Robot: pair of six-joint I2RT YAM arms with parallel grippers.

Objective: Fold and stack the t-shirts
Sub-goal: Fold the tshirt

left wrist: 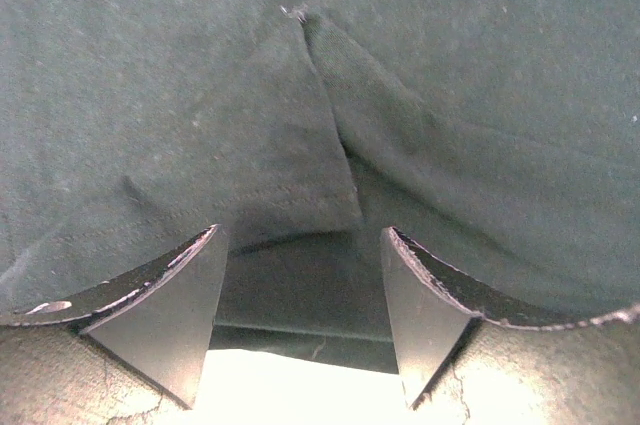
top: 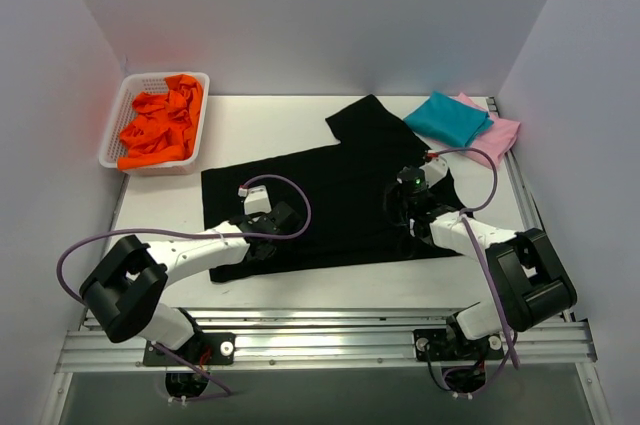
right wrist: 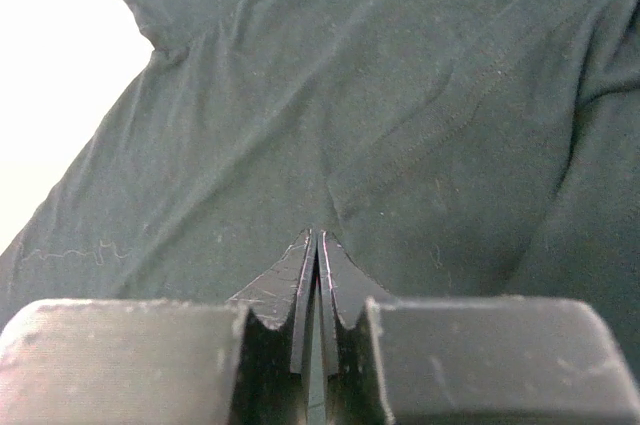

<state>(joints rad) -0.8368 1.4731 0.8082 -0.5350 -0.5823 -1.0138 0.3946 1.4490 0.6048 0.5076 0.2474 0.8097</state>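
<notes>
The large black cloth t-shirt (top: 340, 200) lay spread across the white table (top: 270, 120), a folded hem edge sitting between the parted fingers of the left gripper (left wrist: 300, 240), while the right gripper (right wrist: 316, 237) had its fingers pinched together on a pucker of it.

No writing, brand, number or sign can be read in any of the three views. Seen from above, a small white part (top: 248, 191) on the left arm's wrist carries faint reddish specks, at about nine o'clock from the table's middle; they are too small to tell whether they are lettering. Close up, the black t-shirt (top: 340, 207) shows only stitching lines.
</notes>
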